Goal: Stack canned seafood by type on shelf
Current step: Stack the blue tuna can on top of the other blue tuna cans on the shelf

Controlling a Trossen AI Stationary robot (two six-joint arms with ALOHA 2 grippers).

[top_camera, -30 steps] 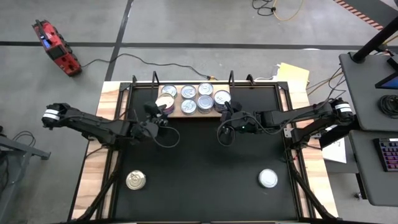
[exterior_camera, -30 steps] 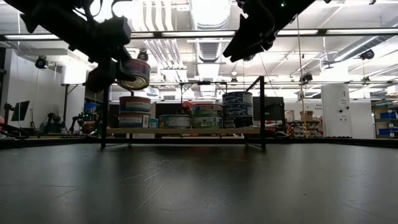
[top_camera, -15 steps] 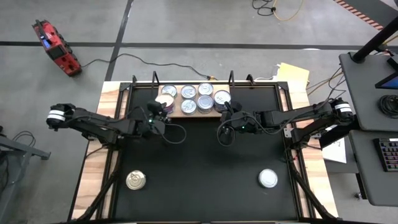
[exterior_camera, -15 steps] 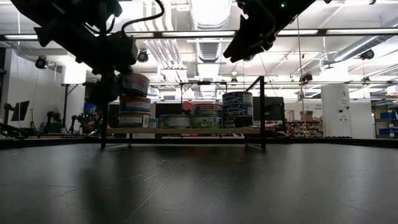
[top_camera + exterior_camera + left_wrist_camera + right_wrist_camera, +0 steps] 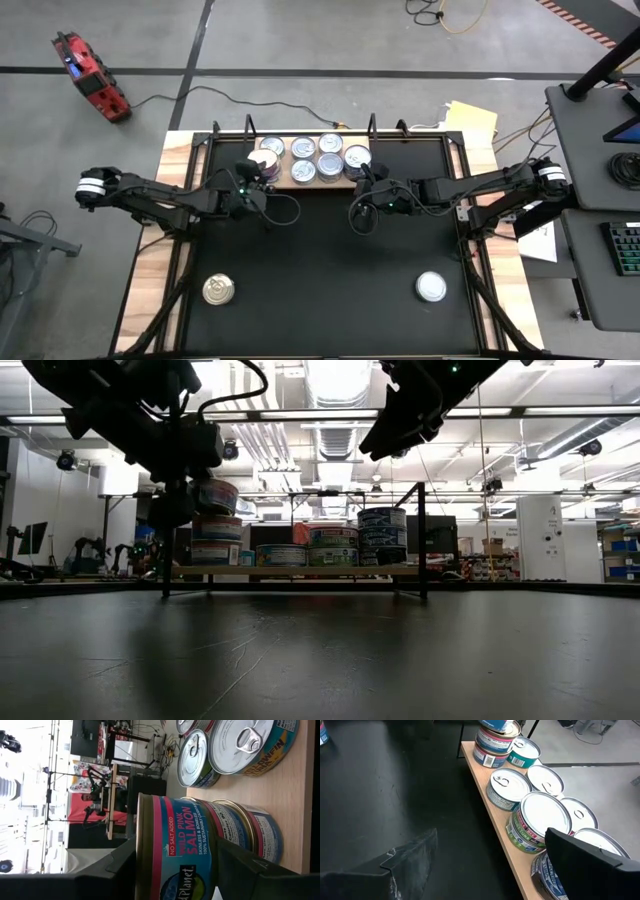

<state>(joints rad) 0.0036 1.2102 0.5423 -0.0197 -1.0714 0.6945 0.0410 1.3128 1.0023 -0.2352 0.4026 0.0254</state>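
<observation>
My left gripper (image 5: 252, 180) is shut on a pink salmon can (image 5: 185, 845) at the left end of the shelf (image 5: 338, 184). It holds the can right over a stack of two like cans (image 5: 216, 540); whether it rests on them I cannot tell. More canned seafood (image 5: 318, 157), silver-topped, stands on the shelf singly and stacked. My right gripper (image 5: 495, 870) hangs open above the shelf's right end (image 5: 400, 571), with nothing between its fingers. My left gripper pinches the salmon can between its two fingers, one on the gold lid's rim (image 5: 140, 857) and one under the bottom edge (image 5: 214, 851). The fingers come nearly level from the table's left side. The can sits almost level, lid up, over the stack.
A gold-topped can (image 5: 219, 290) stands at the table's near left and a silver-topped can (image 5: 431, 287) at its near right. A black metal frame (image 5: 421, 540) rises around the shelf. The black tabletop (image 5: 320, 250) lies bare between the shelf and those cans.
My left gripper has carried the salmon can toward the shelf and down. The can, tilted and higher before, now sits nearly level just above the left stack.
</observation>
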